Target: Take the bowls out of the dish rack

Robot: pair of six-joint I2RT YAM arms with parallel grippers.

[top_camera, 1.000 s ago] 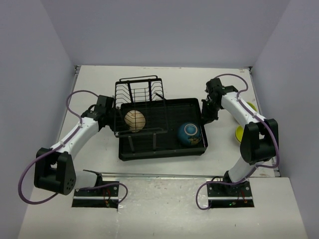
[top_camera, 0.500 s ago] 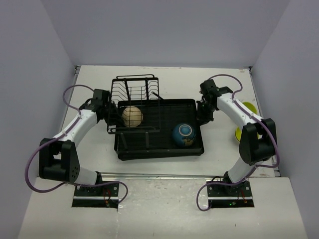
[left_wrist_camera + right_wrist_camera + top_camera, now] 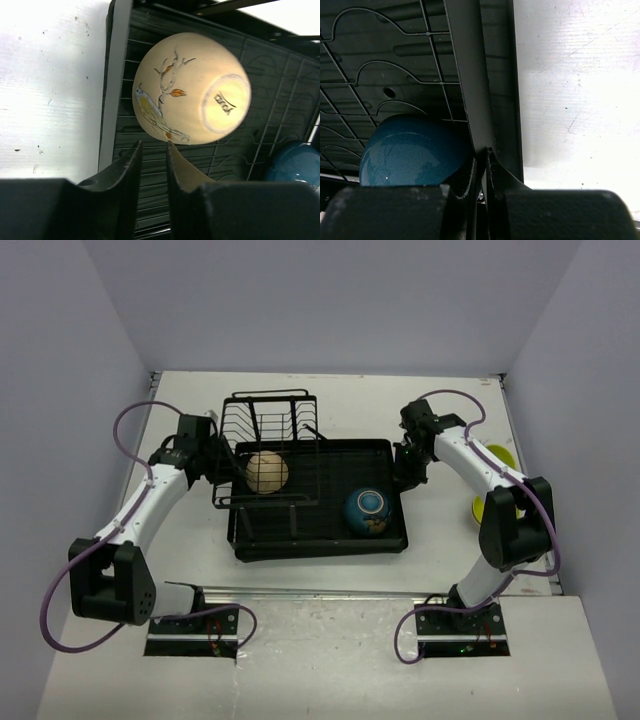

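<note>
Dish rack (image 3: 300, 552): white table (image 3: 450, 410), lilac walls (image 3: 320, 300) | left jaws apart | right jaws clamping rim

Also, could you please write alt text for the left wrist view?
A cream bowl painted with a bird on a branch lies base toward the camera in the black dish rack. The left gripper hovers just short of it, jaws slightly apart and empty; a blue bowl peeks in at right.
</note>
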